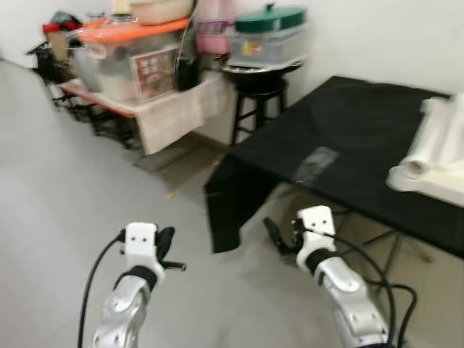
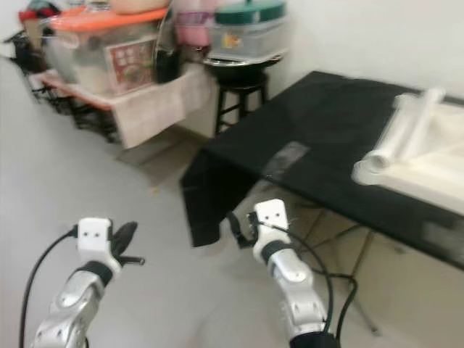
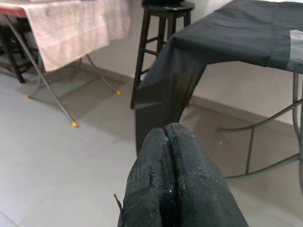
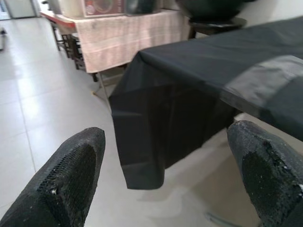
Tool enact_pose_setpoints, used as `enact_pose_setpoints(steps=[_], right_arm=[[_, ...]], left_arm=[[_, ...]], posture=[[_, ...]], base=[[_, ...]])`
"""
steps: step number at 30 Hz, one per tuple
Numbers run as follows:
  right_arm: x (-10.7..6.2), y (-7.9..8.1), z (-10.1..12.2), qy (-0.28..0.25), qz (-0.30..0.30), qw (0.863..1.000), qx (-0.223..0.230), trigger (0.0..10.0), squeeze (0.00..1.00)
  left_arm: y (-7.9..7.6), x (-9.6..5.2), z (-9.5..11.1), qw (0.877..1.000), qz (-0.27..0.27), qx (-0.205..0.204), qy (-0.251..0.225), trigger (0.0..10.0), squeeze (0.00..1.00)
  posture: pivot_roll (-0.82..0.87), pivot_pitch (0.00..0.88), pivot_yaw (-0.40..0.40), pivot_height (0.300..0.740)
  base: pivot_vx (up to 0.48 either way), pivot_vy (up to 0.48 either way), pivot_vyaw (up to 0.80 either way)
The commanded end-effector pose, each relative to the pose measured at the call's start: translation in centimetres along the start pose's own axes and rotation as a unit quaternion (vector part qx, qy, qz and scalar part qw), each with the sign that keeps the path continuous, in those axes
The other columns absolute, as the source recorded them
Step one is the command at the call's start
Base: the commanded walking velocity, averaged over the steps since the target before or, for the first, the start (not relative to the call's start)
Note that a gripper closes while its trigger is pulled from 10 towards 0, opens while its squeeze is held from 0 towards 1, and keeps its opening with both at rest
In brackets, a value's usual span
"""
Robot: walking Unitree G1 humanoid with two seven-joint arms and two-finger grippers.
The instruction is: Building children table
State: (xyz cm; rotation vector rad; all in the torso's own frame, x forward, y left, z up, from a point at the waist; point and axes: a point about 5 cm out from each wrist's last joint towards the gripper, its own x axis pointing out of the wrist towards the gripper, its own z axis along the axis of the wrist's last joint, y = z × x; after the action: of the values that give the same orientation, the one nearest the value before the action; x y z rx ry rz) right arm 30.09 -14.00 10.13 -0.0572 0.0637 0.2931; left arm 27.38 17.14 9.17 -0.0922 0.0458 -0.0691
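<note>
The white children's table parts (image 1: 435, 163), a flat panel with round legs lying on it, rest on a black-covered table (image 1: 348, 138) at the right. My left gripper (image 1: 168, 243) is held at about table height over the grey floor, left of the black table; its fingers (image 3: 165, 156) are pressed shut with nothing between them. My right gripper (image 1: 284, 233) is held beside the black table's near corner, open and empty; its two pads (image 4: 71, 175) stand wide apart facing the hanging black cloth (image 4: 156, 123).
A black stool (image 1: 257, 98) bearing a green-lidded container stands against the wall behind the black table. Left of it, a cloth-draped folding table (image 1: 167, 109) carries an orange-lidded bin (image 1: 130, 54). Metal table legs (image 3: 255, 146) stand under the black table.
</note>
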Motion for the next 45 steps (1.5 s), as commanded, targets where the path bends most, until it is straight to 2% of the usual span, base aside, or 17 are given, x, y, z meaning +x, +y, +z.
enact_pose_setpoints(steps=[1, 7, 45], right_arm=[[0.12, 0.35, -0.05, 0.0, 0.01, 1.0, -0.001, 10.0, 0.0], [0.13, 0.46, 0.03, -0.005, 0.014, 1.0, -0.015, 10.0, 0.0], [0.27, 0.53, 0.01, -0.003, 0.018, 0.999, -0.027, 10.0, 0.0]], left_arm=[[0.41, -0.23, -0.35, 1.0, 0.005, 0.003, 0.006, 10.0, 0.0], [0.15, -0.18, -0.29, 1.0, -0.005, 0.003, 0.003, 10.0, 0.0], [0.31, -0.14, -0.39, 1.0, -0.005, -0.001, 0.003, 10.0, 0.0]], posture=[[-0.06, 0.0, 0.019, 0.74], [-0.06, 0.0, 0.015, 0.74], [-0.06, 0.0, 0.018, 0.74]], base=[[0.0, 0.0, -0.8], [0.0, -0.047, -0.61], [0.0, -0.443, 0.0]])
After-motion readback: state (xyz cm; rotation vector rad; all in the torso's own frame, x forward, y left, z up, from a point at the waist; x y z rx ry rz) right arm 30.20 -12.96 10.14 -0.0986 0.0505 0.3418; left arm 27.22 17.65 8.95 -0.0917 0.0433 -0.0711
